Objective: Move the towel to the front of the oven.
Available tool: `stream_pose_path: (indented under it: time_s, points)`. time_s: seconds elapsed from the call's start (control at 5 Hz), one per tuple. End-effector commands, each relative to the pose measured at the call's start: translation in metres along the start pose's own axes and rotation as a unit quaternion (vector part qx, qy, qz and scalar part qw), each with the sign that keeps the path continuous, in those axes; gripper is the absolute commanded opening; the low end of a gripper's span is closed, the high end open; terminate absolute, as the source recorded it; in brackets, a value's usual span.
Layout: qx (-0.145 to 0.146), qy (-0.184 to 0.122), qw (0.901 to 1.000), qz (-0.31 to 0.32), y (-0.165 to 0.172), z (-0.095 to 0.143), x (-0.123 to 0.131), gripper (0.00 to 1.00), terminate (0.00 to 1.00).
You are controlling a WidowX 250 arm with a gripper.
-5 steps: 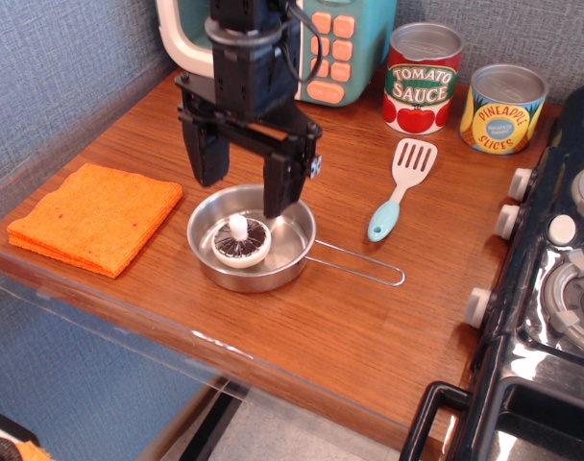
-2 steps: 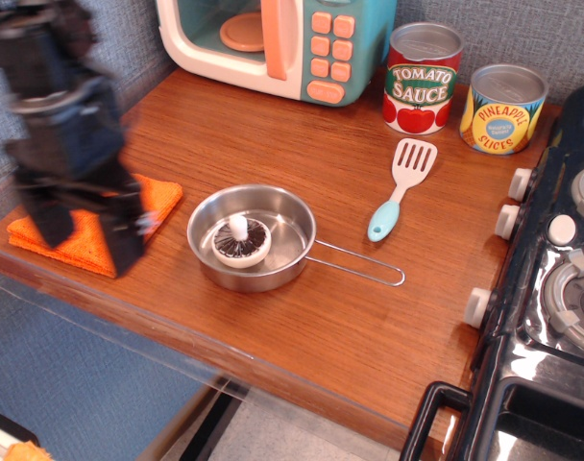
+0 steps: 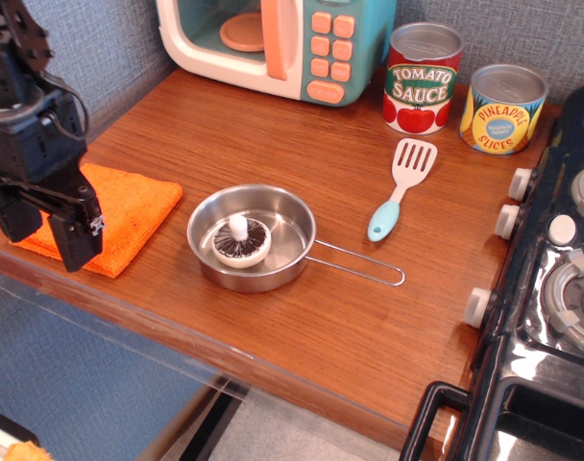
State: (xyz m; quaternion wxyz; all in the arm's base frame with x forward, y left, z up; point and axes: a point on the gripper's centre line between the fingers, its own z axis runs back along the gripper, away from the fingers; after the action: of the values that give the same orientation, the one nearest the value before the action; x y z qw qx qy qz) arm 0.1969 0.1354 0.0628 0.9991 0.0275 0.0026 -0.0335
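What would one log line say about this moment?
gripper: open, over towel | towel: table's left front edge, ungrasped | oven: back

The gripper (image 3: 44,229) stood in front of the towel (image 3: 129,211) and concealed its left portion; contact between fingers and cloth could not be determined. The arm above the gripper was cut off by the left and top edges. The oven (image 3: 282,48) was cropped at the top edge, so its upper body was not shown. The stove (image 3: 551,288) was cropped at the right and bottom edges. The small print on the pineapple can (image 3: 503,110) was illegible.
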Motion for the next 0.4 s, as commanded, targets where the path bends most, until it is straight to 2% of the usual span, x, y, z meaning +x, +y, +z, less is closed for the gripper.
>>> stream_pose_path:
  time_s: [0.0,0.2]
  points:
    - [0.031,-0.009,0.9994,0.014,0.031,0.002,0.029,1.00,0.00]
    - [0.030,-0.014,0.9986,0.041,0.043,0.000,0.036,1.00,0.00]
